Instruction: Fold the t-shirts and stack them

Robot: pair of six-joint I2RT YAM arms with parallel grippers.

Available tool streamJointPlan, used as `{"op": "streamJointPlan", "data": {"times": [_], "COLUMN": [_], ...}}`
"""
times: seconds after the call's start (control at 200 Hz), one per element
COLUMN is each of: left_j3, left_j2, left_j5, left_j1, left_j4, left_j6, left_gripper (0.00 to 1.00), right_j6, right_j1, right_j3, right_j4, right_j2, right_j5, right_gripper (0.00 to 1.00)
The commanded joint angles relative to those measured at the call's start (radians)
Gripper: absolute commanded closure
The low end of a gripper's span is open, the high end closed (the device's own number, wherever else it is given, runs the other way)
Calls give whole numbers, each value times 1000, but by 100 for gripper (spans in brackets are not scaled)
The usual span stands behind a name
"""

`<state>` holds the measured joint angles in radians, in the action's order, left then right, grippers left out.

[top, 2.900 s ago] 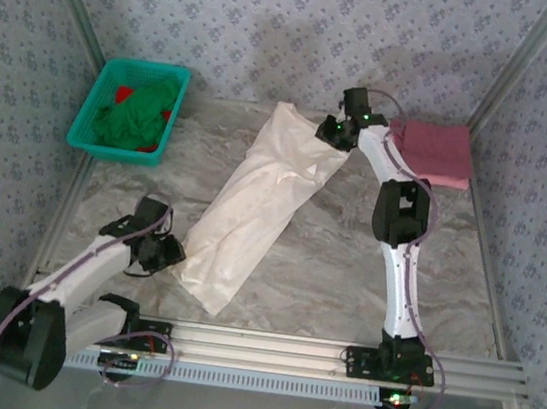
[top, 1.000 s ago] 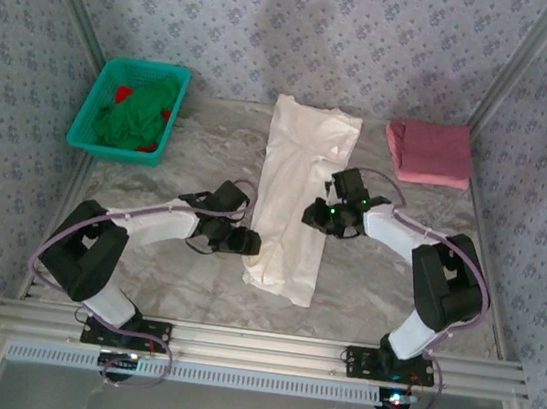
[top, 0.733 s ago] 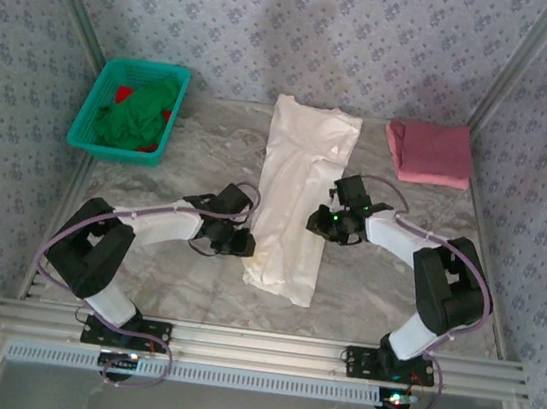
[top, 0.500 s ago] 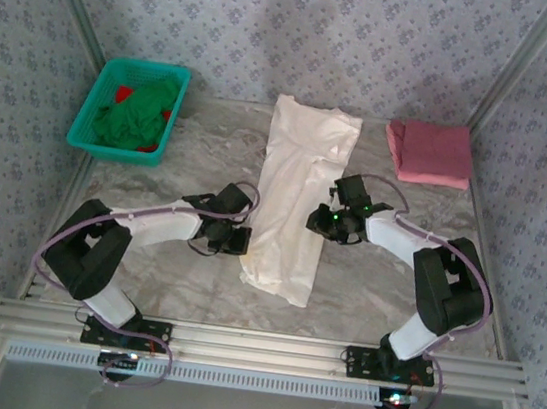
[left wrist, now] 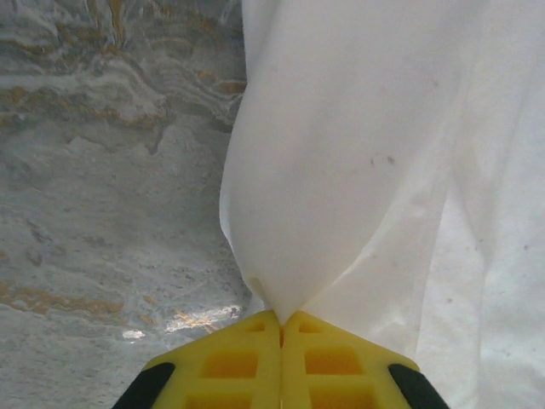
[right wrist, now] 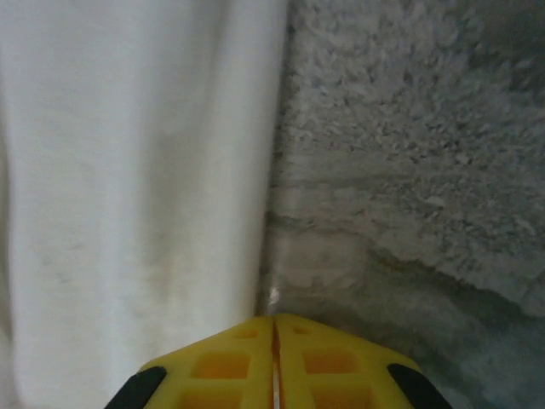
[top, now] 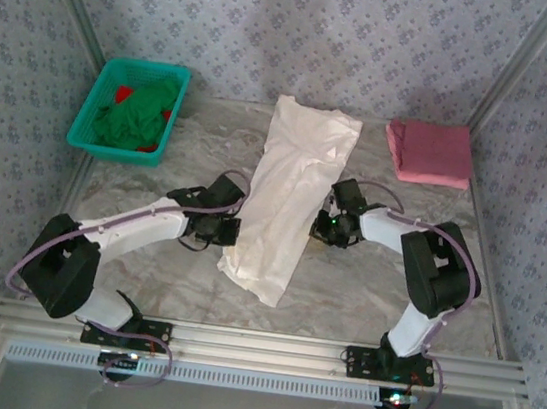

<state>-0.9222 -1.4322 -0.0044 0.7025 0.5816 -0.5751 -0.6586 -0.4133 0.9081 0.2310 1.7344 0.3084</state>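
1. The cream-white t-shirt (top: 285, 196) lies on the bench (top: 365, 277) as a long narrow strip, folded lengthwise. It lies directly between the two claws, one on each long edge about midway along its length.
2. The strip runs at a slant: its far end lies beyond the right claw (top: 321, 229), its near end below and just right of the left claw (top: 227, 231).
3. Left claw, wrist view (left wrist: 279, 317): the yellow fingers (left wrist: 230, 362) are pressed together on a pinch of the cream-white t-shirt (left wrist: 358, 153). The cloth rises in a peak into the tips. Bare marbled bench (left wrist: 102, 170) lies to the left of that peak.
4. Right claw, wrist view (right wrist: 274, 324): the fingers (right wrist: 332, 362) are closed flat against each other. The edge of the cream-white t-shirt (right wrist: 128, 170) runs straight down to the tips, with cloth to their left and bench (right wrist: 409, 170) to their right. I cannot tell whether any cloth is caught between them.
5. The pink t-shirt (top: 430, 152) sits folded into a neat rectangle beyond and to the right of the right claw, well apart from it.
6. A teal basket (top: 88, 120) stands beyond and to the left of the left claw, well apart, holding crumpled green cloth (top: 134, 118).
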Motion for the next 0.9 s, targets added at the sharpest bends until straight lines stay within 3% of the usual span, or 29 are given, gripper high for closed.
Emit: {"op": "streamJointPlan", "data": {"times": [0.0, 0.155, 0.24, 0.285, 0.33, 0.4, 0.555, 0.71, 0.894], "left_j3": [-48, -29, -7, 4, 12, 27, 36, 21, 60], "left_j2": [33, 32, 30, 31, 28, 28, 13, -39, -96], "left_j5": [-47, -71, -68, -64, -62, -57, -25, 23, 11], "left_j1": [5, -3, -8, -12, -14, -17, -29, -15, -30], "left_j4": [62, 72, 64, 55, 49, 32, -11, -51, -103], "left_j6": [43, 49, 43, 41, 38, 34, 50, 71, 61], "left_gripper": [91, 91, 92, 84, 70, 70, 57, 48, 52], "right_j6": [-4, -18, -21, -21, -19, -19, -17, -52, -65], "right_j1": [-10, -9, -1, 7, 14, 15, -38, -70, -186], "right_j3": [12, 11, 11, 12, 15, 16, 36, 16, 2], "right_j4": [-6, -11, 5, 9, 7, 9, 17, -48, -65], "right_j2": [66, 82, 77, 73, 70, 52, -7, -42, -124], "right_j5": [-9, -24, -42, -40, -27, -13, 5, 109, 218], "right_gripper": [91, 100, 100, 100, 100, 100, 100, 100, 81]}}
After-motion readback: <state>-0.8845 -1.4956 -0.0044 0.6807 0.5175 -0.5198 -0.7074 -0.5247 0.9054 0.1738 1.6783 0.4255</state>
